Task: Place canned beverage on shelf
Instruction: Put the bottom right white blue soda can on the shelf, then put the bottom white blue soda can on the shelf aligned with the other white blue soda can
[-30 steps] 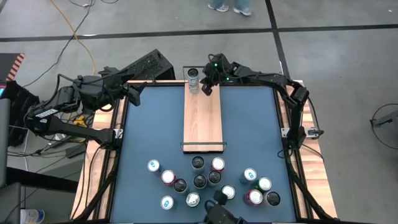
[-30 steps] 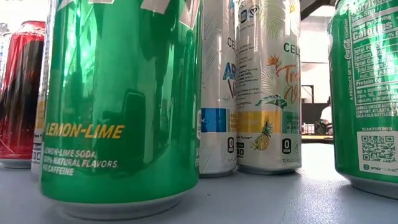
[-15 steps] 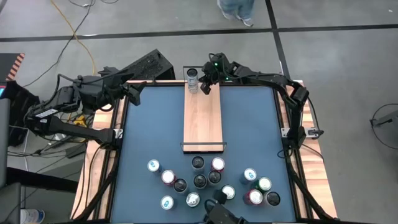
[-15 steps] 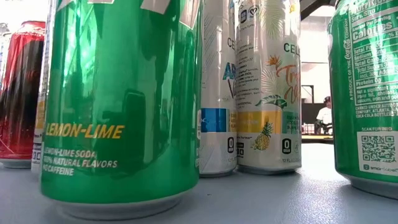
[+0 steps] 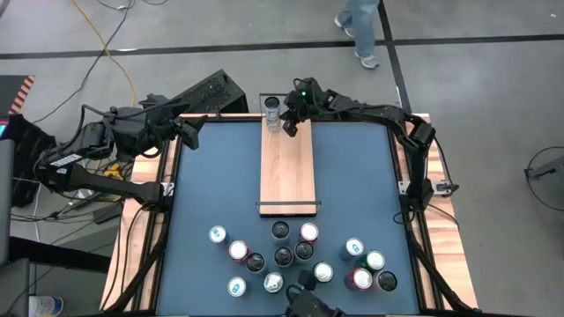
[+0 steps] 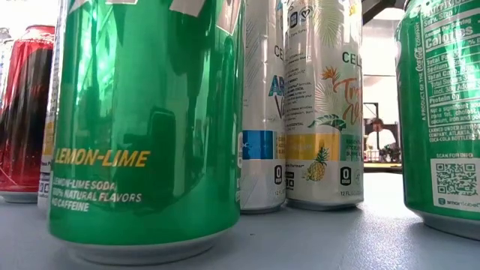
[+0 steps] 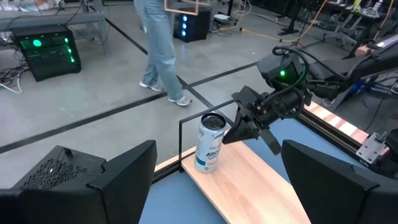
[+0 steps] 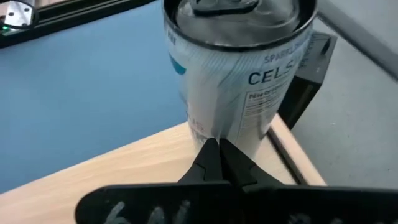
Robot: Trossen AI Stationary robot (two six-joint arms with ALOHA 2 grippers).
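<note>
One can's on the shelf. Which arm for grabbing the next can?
Probably left: left gripper is open at the table's corner. Right gripper is shut beside the can on the shelf.

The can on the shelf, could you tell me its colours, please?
White can with blue markings, clearest in the right wrist view.

Green lemon-lime can (image 6: 146, 127) cropped at the low view's top, shelf and arms hidden behind.
</note>
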